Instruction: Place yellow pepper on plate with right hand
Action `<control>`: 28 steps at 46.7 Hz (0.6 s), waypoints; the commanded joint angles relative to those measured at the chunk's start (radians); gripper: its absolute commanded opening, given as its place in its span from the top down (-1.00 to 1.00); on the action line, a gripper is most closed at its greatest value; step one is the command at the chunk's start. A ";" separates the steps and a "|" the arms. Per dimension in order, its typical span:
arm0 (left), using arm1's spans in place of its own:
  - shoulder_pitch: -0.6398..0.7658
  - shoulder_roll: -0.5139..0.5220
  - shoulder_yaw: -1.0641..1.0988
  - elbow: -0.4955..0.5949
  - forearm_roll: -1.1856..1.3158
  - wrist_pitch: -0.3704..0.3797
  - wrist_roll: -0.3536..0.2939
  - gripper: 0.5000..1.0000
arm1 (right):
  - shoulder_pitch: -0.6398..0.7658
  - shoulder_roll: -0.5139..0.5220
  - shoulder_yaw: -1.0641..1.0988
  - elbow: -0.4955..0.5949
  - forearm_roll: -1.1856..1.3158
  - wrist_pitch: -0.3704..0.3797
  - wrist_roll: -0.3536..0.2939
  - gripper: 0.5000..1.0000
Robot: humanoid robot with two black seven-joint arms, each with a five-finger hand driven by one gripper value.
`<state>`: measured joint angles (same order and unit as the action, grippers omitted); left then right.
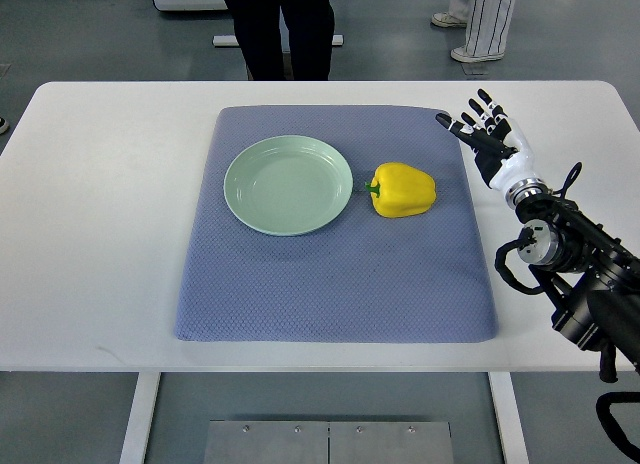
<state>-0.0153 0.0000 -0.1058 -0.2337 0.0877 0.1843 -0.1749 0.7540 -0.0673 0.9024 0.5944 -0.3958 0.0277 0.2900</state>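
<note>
A yellow pepper [404, 190] lies on its side on the blue-grey mat [335, 274], its green stem pointing left toward the plate. The pale green plate [288, 184] sits empty just left of the pepper, nearly touching the stem. My right hand [482, 130] hovers over the mat's far right corner, up and to the right of the pepper, fingers spread and holding nothing. Its black forearm [575, 254] comes in from the right edge. The left arm does not show.
The mat lies on a white table [100, 234]. A person's dark legs [278, 29] stand behind the table's far edge, and another person's feet [478, 24] show at the top right.
</note>
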 commanded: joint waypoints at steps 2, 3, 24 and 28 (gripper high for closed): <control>0.000 0.000 0.000 -0.001 0.000 0.000 0.000 -1.00 | -0.001 0.001 0.000 0.001 0.000 0.000 0.000 -1.00; 0.000 0.000 0.000 0.001 0.000 0.000 0.000 -1.00 | -0.001 0.001 0.000 0.001 0.000 0.001 0.000 -1.00; 0.000 0.000 0.000 0.001 0.000 0.000 0.000 -1.00 | 0.007 -0.006 0.003 0.004 0.002 0.001 0.001 -1.00; 0.000 0.000 0.000 0.001 0.000 0.000 0.000 -1.00 | 0.010 -0.009 0.003 0.004 0.002 0.000 0.001 -1.00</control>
<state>-0.0154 0.0000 -0.1058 -0.2336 0.0882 0.1839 -0.1749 0.7616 -0.0747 0.9051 0.5982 -0.3949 0.0291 0.2914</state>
